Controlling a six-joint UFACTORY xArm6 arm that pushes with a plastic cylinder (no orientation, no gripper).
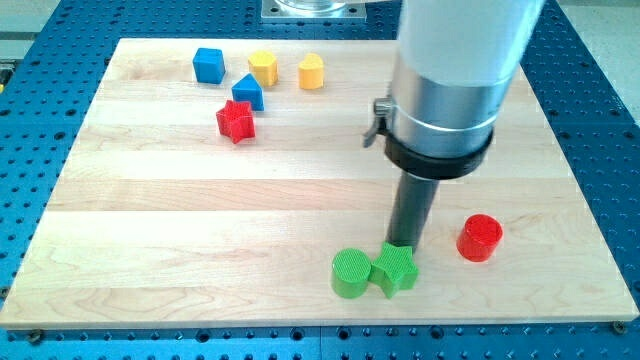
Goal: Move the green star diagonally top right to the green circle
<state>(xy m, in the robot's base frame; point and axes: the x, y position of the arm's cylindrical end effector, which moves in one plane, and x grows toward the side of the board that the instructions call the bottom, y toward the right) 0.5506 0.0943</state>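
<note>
The green star (396, 270) lies near the board's bottom edge, right of centre. It touches the right side of the green circle (351, 274). My tip (405, 245) stands at the star's top edge, touching or nearly touching it. The rod hangs from the large grey arm body in the view's upper right.
A red cylinder (480, 238) stands to the right of the star. At the top left sit a blue cube (208, 65), a yellow hexagon block (263, 67), a yellow heart-like block (311, 72), a blue block (248, 92) and a red star (236, 121). The wooden board (200, 210) rests on a blue perforated table.
</note>
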